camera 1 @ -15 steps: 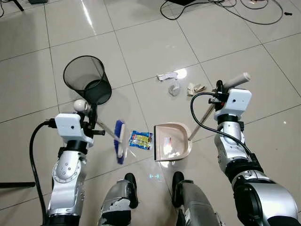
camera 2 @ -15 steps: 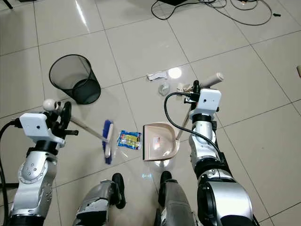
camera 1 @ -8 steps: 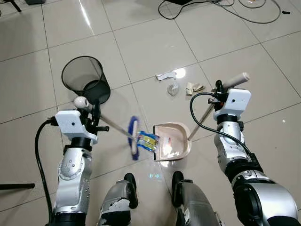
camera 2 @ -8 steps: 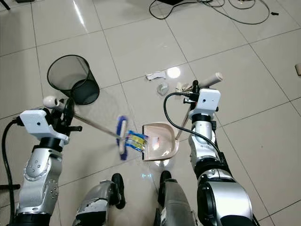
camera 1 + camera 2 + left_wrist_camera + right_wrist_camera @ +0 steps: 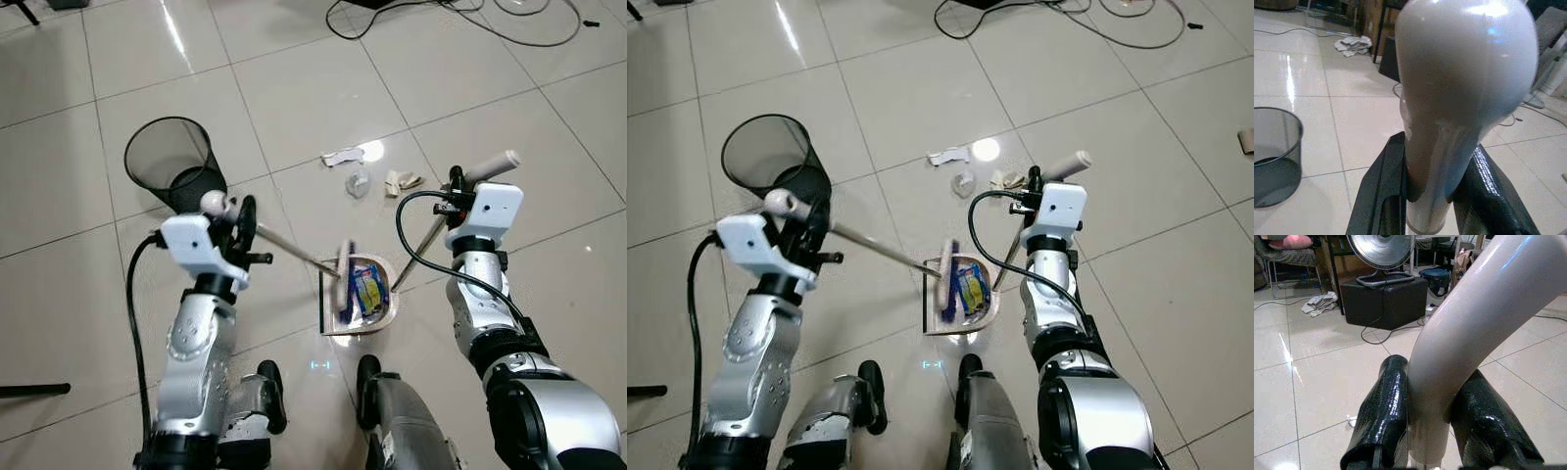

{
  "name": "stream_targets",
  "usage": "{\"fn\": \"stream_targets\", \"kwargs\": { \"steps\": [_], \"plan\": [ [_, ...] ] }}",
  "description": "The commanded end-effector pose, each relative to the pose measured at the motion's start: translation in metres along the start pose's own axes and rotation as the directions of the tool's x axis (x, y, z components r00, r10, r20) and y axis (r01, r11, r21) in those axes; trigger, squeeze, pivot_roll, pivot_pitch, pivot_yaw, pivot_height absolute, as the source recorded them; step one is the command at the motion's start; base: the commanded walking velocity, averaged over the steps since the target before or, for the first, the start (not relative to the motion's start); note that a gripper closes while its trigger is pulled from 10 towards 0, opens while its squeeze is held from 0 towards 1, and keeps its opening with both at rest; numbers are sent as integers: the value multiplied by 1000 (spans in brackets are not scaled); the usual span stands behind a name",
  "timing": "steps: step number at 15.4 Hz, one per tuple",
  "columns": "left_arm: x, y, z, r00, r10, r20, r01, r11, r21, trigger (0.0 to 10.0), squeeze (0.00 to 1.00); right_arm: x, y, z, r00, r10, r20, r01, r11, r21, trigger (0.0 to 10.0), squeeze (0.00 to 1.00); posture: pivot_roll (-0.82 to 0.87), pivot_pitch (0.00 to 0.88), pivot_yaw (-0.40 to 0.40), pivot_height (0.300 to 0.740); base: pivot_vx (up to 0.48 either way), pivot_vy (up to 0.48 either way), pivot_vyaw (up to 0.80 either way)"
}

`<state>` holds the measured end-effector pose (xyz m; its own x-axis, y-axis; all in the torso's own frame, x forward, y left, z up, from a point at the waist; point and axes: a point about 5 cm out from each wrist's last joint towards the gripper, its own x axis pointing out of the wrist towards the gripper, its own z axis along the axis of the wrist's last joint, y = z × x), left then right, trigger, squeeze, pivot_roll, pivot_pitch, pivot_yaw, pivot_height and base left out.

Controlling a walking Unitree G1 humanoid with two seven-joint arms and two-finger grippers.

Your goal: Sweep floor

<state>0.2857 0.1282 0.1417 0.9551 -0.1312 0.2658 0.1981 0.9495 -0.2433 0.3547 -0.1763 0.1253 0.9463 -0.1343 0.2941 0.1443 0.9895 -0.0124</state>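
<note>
A: What's underfoot?

B: A glossy pale tiled floor (image 5: 323,88) with grey grout lines and glare spots. Black cables (image 5: 460,15) trail across the far tiles. In the right wrist view a fan heater (image 5: 1382,248) sits on a black box (image 5: 1383,301) further back in the room.

A: And what lies around?

B: A black mesh wastebasket (image 5: 171,166) stands on the floor to the robot's left front. Ahead, near a bright reflection, lie a white scrap (image 5: 340,157), a crumpled clear wrapper (image 5: 359,181) and a beige crumpled piece (image 5: 404,181), close together and well apart from the dustpan (image 5: 382,313). Nothing stands between them and the pan.

A: Where are the broom and the pan?

B: The beige dustpan rests on the floor just before the robot's feet. The broom (image 5: 294,255) slants from the left down into it, its blue bristle head (image 5: 345,289) blurred at the pan's mouth. A blue and yellow packet (image 5: 367,291) lies inside the pan.

A: The arms?

B: The left gripper (image 5: 1426,196) is raised, held forward at the left, jaws clenched on the broom's white knobbed handle end. The right gripper (image 5: 1427,431) is held forward at the right, jaws clamped on the dustpan's curved pale handle (image 5: 490,166).
</note>
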Motion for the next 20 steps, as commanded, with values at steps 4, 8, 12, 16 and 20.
{"fn": "stream_targets", "kwargs": {
  "steps": [4, 8, 12, 16, 20],
  "plan": [
    [3, -12, 9, 999, -23, 32, 25, 998, -57, 10000, 0, -14, -10, -22, 993, 6, -122, -14, 998, -65, 10000, 0, 148, 350, -6, 740, 0, 0, 0],
    [11, -3, 52, 986, -115, 121, 105, 991, 86, 10000, 0, -16, -12, -23, 992, -10, -129, 2, 998, -58, 10000, 0, 156, 301, -4, 740, 0, 0, 0],
    [12, 15, 85, 974, -149, 171, 111, 971, 214, 10000, 0, -16, -17, -23, 993, -28, -119, 23, 999, -45, 10000, 0, 159, 254, -14, 740, 0, 0, 0],
    [2, 53, 77, 988, -46, 145, 1, 956, 295, 10000, 0, -13, -26, -16, 996, -67, -66, 66, 998, -17, 10000, 0, 135, 191, -31, 740, 0, 0, 0],
    [-13, 84, 41, 997, 68, 38, -77, 938, 338, 10000, 0, -8, -39, -4, 995, -102, 1, 102, 993, 59, 10000, 0, 94, 152, -35, 740, 0, 0, 0]
  ]
}}
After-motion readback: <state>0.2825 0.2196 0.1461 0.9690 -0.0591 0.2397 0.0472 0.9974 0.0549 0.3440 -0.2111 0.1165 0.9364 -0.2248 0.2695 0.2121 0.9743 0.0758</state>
